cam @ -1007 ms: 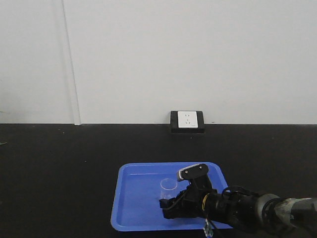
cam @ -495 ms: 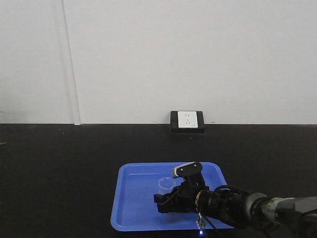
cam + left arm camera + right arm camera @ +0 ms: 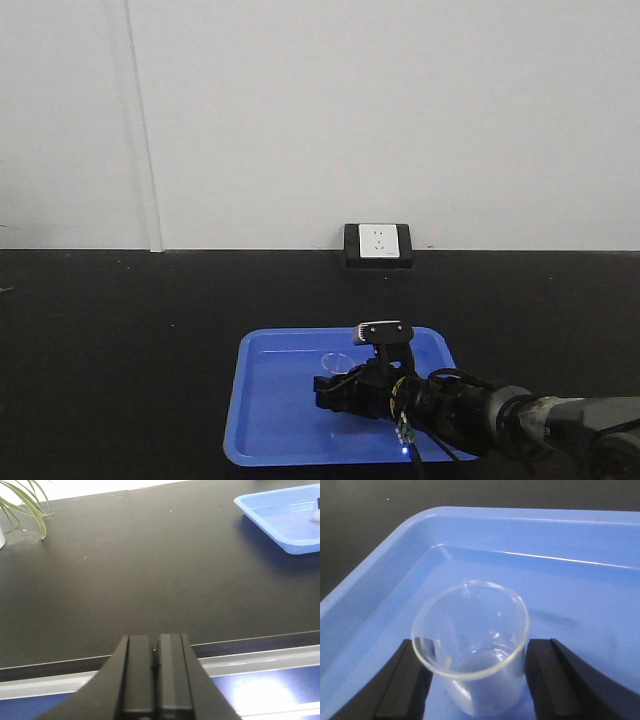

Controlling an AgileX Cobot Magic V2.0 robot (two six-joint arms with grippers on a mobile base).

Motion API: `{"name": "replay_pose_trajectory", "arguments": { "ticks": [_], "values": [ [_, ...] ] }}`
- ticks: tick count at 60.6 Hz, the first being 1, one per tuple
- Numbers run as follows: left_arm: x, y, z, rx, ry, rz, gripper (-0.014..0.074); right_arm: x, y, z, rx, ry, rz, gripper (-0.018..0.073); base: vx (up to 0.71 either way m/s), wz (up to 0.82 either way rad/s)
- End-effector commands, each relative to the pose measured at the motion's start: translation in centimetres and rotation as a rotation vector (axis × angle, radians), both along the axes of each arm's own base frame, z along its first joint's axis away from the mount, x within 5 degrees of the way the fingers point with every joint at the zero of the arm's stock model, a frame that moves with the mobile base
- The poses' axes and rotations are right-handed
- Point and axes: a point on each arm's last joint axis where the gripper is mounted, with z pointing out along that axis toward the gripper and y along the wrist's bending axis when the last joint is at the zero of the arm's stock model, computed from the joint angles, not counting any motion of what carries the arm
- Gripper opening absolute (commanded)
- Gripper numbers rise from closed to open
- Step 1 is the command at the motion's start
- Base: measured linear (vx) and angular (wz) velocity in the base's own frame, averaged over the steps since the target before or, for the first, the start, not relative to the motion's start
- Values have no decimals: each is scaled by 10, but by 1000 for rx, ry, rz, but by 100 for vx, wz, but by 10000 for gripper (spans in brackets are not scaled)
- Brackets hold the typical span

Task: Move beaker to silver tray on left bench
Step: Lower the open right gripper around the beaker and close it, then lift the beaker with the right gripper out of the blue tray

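Right gripper (image 3: 476, 680) straddles the beaker (image 3: 470, 630), jaws spread to glass width, one finger on each side, against or just off the wall; can't tell if clamped. Beaker stands upright in the blue tray (image 3: 385, 580) near its middle, on the socket counter. Left gripper (image 3: 156, 652) is closed, empty, over the bare counter. Step: grasping. Next: firm squeeze, straight lift clear of the rim, then carry to the silver tray, which isn't in view.

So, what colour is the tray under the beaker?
Blue. The tray shows best in the right wrist view.
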Motion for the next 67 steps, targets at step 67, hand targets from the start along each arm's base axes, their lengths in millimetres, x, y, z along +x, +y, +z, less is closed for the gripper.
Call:
{"name": "replay_pose_trajectory", "arguments": {
  "ticks": [67],
  "values": [
    [2, -1, 0, -7, -62, -8, 1, -132, -47, 154, -312, -268, 119, -14, 0, 0]
  ]
}}
